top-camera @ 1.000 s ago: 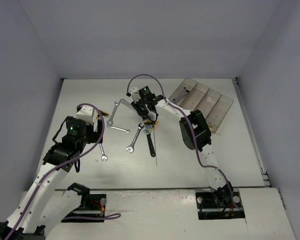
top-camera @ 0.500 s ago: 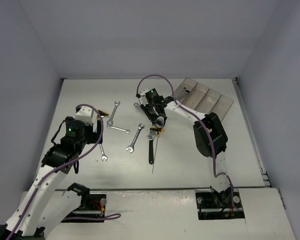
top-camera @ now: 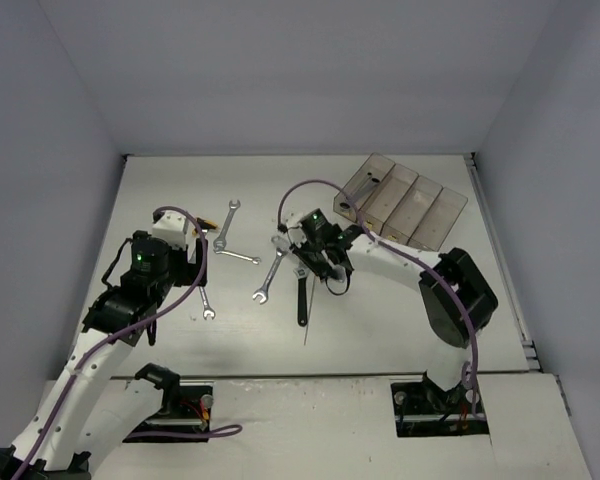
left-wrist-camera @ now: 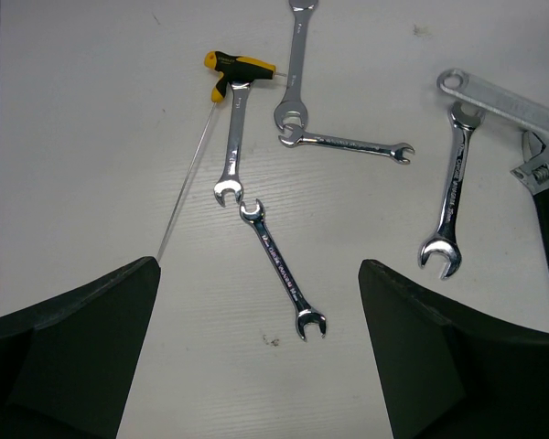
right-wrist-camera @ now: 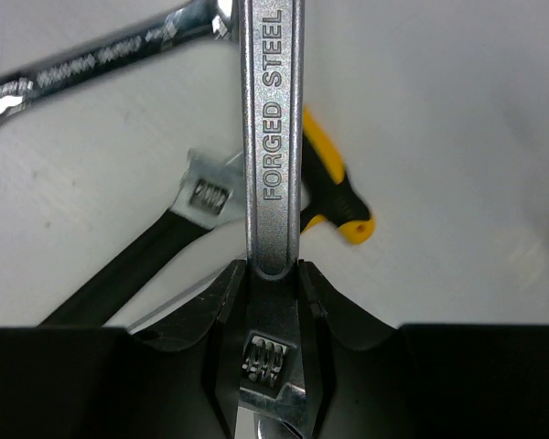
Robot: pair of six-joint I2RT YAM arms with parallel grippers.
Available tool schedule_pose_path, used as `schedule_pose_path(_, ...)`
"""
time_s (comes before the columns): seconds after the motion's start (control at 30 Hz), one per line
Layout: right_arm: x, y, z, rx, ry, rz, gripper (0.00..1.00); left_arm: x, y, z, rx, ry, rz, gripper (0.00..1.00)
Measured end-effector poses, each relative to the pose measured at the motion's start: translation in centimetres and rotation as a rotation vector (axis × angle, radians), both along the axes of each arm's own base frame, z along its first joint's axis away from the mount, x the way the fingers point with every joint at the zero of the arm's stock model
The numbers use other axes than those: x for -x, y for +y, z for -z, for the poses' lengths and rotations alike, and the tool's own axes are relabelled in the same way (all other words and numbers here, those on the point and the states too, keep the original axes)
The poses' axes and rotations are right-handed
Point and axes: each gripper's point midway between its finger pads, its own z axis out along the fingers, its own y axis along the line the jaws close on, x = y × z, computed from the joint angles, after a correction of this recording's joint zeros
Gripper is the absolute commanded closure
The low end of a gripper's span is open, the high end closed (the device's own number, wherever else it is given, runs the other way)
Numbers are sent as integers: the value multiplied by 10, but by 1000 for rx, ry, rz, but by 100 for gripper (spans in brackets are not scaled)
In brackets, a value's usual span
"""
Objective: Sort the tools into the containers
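Right arm hauls a wrench off toward 5 o'clock

Seen from above, the right gripper [right-wrist-camera: 273, 294] has travelled from the far side of the tool scatter toward 5 o'clock, taking the silver adjustable wrench [right-wrist-camera: 273, 137] clamped in its jaws along, so the wrench's free end now lies nearer the middle of the table. The right arm's elbow has swung out toward 4 o'clock. The black-handled adjustable wrench [top-camera: 301, 300] and the yellow-handled driver [right-wrist-camera: 334, 194] have slid a little toward 6 o'clock.
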Motion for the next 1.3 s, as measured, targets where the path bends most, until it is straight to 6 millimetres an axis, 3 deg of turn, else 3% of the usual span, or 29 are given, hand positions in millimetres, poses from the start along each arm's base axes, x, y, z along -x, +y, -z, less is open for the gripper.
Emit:
schedule_pose_path(0.17, 33, -9, 9, 5, 25, -34, 100, 0, -3, 0, 6, 3, 14, 12)
schedule_pose_path(0.33, 26, -22, -29, -82, -52, 60, 100, 1, -4, 0, 10, 4, 23, 12)
schedule_pose_path(0.5, -4, -37, -91, -215, -192, 190, 100, 0, -5, 0, 13, 2, 26, 12)
schedule_pose_path(0.63, -27, -51, -117, -273, -250, 284, 100, 1, -5, -1, 15, -3, 27, 12)
schedule_pose_path(0.83, -57, -95, -126, -286, -274, 518, 100, 1, -5, -4, 22, -15, 29, 12)
schedule_pose_path(1.1, -125, -165, -144, -390, -345, 960, 100, 2, -5, -6, 24, -22, 28, 12)
schedule_pose_path(1.3, -162, -192, -125, -455, -348, 1167, 100, 3, -4, -9, 28, -33, 28, 12)
